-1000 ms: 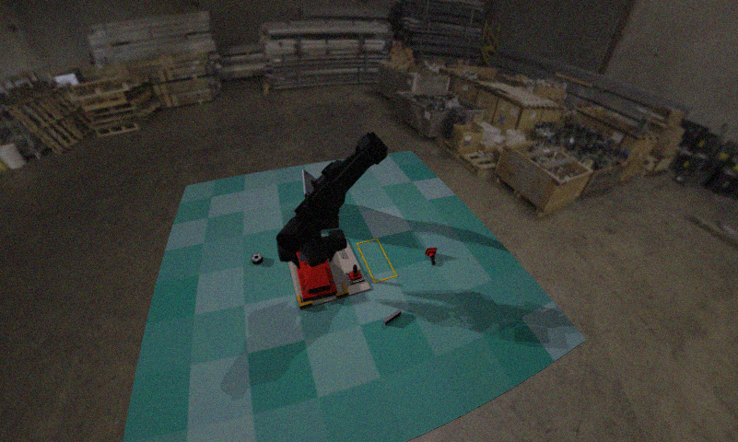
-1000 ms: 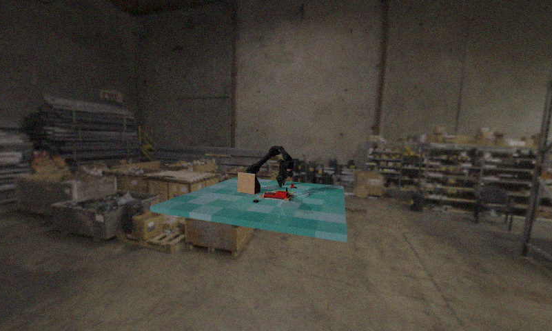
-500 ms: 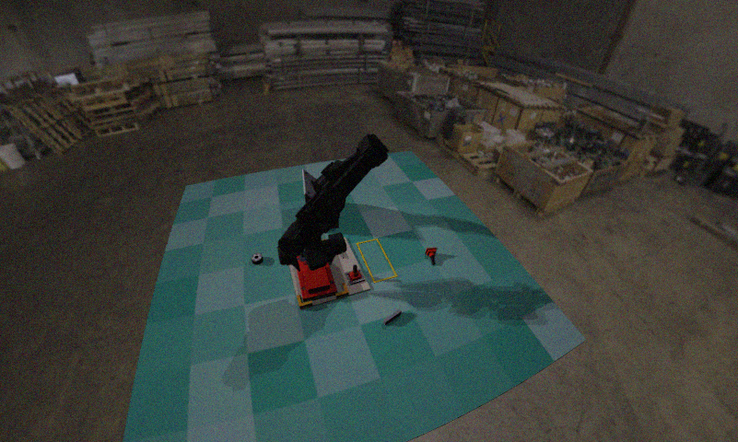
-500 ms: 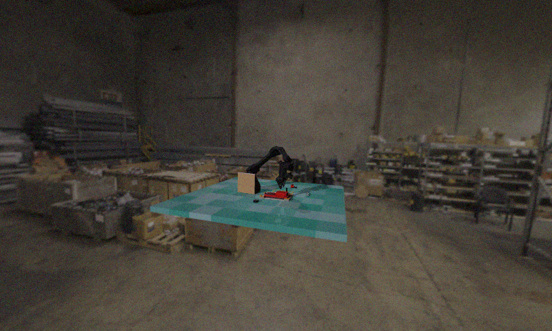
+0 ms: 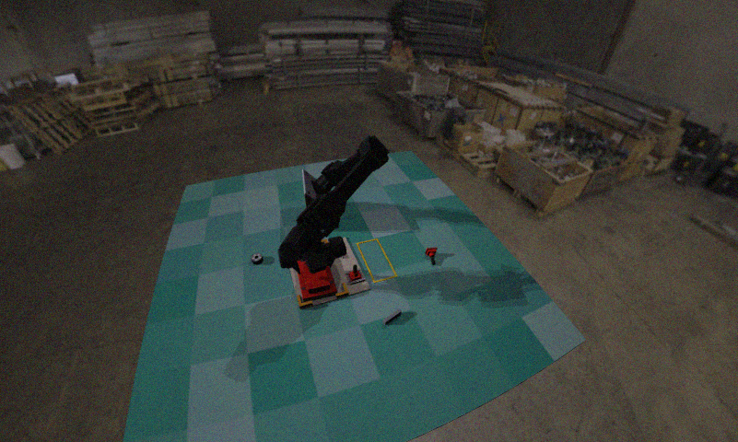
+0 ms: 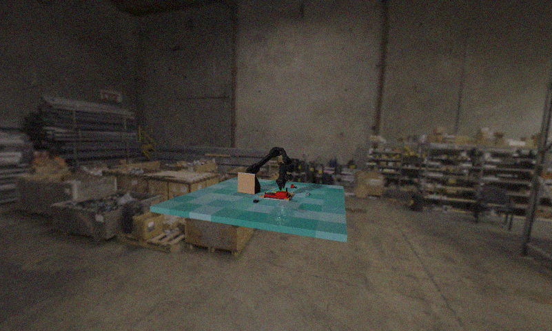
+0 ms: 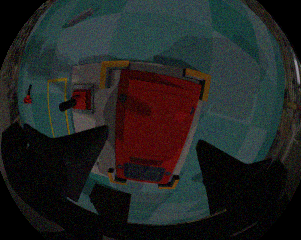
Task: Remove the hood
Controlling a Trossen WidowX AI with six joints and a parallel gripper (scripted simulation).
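The gripper (image 6: 281, 187) (image 7: 154, 138) was spread wide, holding nothing, above the red hood (image 5: 316, 280) (image 6: 282, 193) (image 7: 155, 125), which sat between yellow corner brackets (image 7: 115, 65). Descending off-centre, a fingertip could have struck the hood or snagged a bracket.

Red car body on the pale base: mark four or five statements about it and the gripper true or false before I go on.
1. The gripper is open. True.
2. The red car body sits inside the yellow outline. False: it is on the pale base, beside the outline.
3. The grey bar lies on the base. False: it lies on the table.
4. The base has yellow corner pieces. True.
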